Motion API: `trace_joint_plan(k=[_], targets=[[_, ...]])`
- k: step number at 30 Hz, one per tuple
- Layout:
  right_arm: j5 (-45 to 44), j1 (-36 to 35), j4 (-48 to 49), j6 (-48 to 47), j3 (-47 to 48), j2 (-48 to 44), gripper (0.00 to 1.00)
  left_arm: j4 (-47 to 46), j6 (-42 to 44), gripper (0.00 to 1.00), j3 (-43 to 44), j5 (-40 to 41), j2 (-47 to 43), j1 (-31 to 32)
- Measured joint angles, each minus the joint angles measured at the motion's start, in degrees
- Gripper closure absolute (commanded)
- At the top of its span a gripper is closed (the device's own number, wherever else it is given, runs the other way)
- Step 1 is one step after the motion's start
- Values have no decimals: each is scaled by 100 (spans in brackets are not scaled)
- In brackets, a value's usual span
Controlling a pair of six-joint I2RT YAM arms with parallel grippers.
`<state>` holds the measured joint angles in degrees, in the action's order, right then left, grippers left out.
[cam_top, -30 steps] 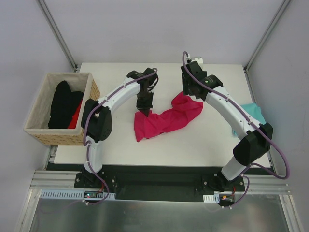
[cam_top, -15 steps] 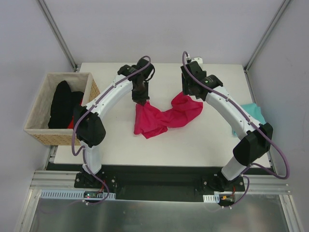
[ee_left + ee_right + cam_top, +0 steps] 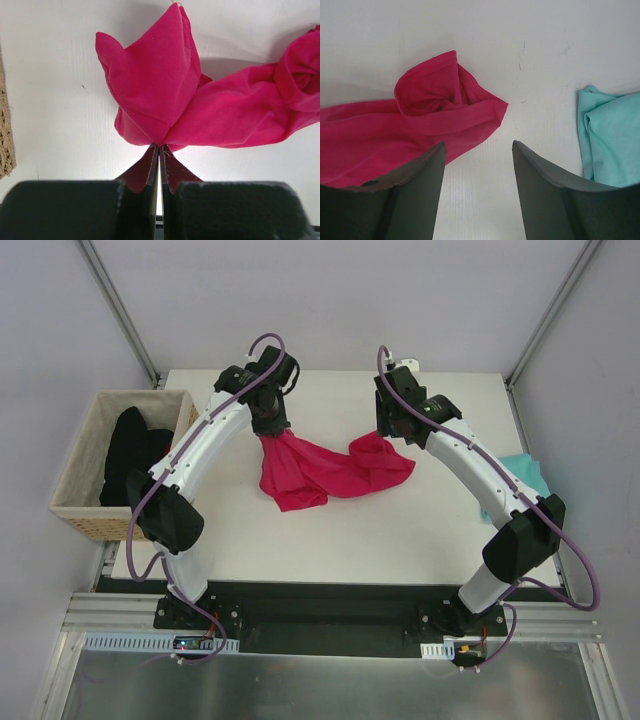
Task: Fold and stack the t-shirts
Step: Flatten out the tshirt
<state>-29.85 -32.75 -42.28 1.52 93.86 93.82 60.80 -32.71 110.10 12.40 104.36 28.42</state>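
Note:
A crumpled crimson-pink t-shirt [image 3: 320,470] lies across the middle of the white table [image 3: 400,530]. My left gripper [image 3: 270,428] is shut on the shirt's left end, and the cloth [image 3: 160,95] fans out from the pinched tips [image 3: 159,146]. My right gripper [image 3: 388,430] hangs open high above the shirt's right end [image 3: 445,110]; nothing sits between its fingers [image 3: 422,175]. A teal t-shirt [image 3: 525,475] lies at the table's right edge, seen to the right in the right wrist view [image 3: 612,140].
A woven wicker basket [image 3: 80,510] holding dark and red clothes stands off the table's left side; its edge [image 3: 5,145] shows in the left wrist view. Frame posts rise at the back corners.
My left gripper has moved back and to the left with the pink shirt's end, dragging and stretching the cloth that way. The right arm has stayed still.

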Motion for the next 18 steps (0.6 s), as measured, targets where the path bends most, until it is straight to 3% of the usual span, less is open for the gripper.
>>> trace_joint_plan(k=[18], targets=[[116,0,4,0,74,94,40,-46,-120,100,-33,688,-570,-4]])
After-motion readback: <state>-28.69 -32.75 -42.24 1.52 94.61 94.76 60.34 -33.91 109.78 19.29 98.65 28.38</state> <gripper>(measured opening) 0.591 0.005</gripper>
